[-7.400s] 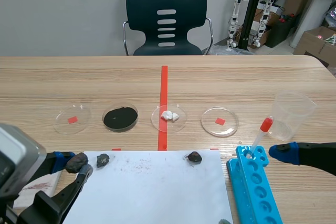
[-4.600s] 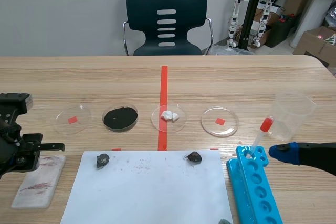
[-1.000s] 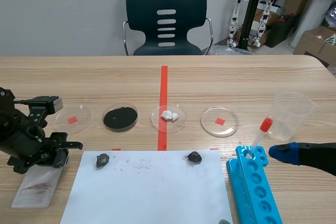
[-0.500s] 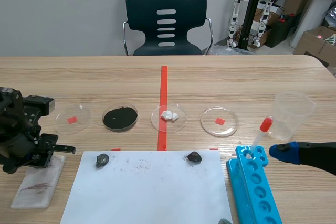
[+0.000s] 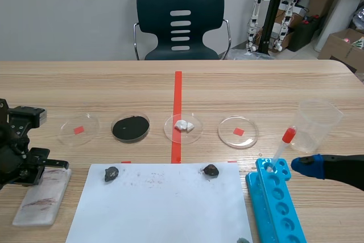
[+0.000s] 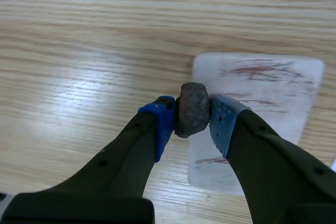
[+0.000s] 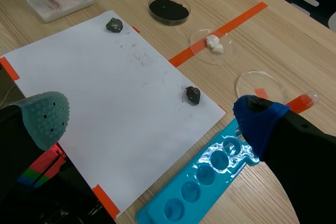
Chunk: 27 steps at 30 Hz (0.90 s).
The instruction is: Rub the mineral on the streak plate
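Left jaws clench the mineral (image 6: 191, 109) over the streak plate (image 6: 273, 85) (already red-streaked); rubbing is still under way, right jaws spread wide

The light is bright and even, and it falls softly from above. In the scene view the shadows on the table (image 5: 256, 83) are weak. The dark stone (image 5: 111, 173) on the white paper (image 5: 165, 214) throws only a short, pale shadow close under itself. The paper is very light, but the faint marks on it can be seen. In the left wrist view a wide pale glare lies on the wood at about nine o'clock from the mineral (image 6: 191, 109). The streak plate (image 6: 273, 87), at two o'clock from the mineral, is strongly white. In the right wrist view the blue tray (image 7: 210, 182) shows small white reflections in its wells.
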Motion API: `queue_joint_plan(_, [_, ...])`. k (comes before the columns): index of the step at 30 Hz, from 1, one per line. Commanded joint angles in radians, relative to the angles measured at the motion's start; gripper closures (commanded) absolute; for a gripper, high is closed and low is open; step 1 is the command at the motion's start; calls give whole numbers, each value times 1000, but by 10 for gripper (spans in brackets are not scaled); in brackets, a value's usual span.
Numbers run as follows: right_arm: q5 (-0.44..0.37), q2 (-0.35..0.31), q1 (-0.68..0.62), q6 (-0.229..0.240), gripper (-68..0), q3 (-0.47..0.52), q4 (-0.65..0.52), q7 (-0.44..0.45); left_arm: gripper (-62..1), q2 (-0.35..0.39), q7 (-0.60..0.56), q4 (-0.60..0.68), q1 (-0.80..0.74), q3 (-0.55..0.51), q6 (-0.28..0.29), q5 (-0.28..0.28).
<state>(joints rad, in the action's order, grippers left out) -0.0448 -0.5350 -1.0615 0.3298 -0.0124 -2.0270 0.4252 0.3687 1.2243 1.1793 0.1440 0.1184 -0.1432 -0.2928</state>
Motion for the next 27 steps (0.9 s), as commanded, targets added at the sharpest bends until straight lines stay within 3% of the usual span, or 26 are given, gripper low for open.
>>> queue_joint_plan(1, [-10,-5,3,0,-679,7,-8,18,-130,-20,-8,-4,-9,8,18,-58])
queue_joint_plan(11, [-10,-5,3,0,-679,7,-8,18,-130,-22,-68,-4,-9,8,128,-256])
queue_joint_plan(15, [-10,-5,3,0,-679,7,-8,18,-130,-22,-77,-4,-8,8,132,-271])
queue_joint_plan(21, [-10,-5,3,0,-679,7,-8,18,-130,-21,-63,-4,-8,8,108,-171])
queue_joint_plan(27, [-10,-5,3,0,-679,7,-8,18,-130,-21,-19,-4,-8,7,18,35])
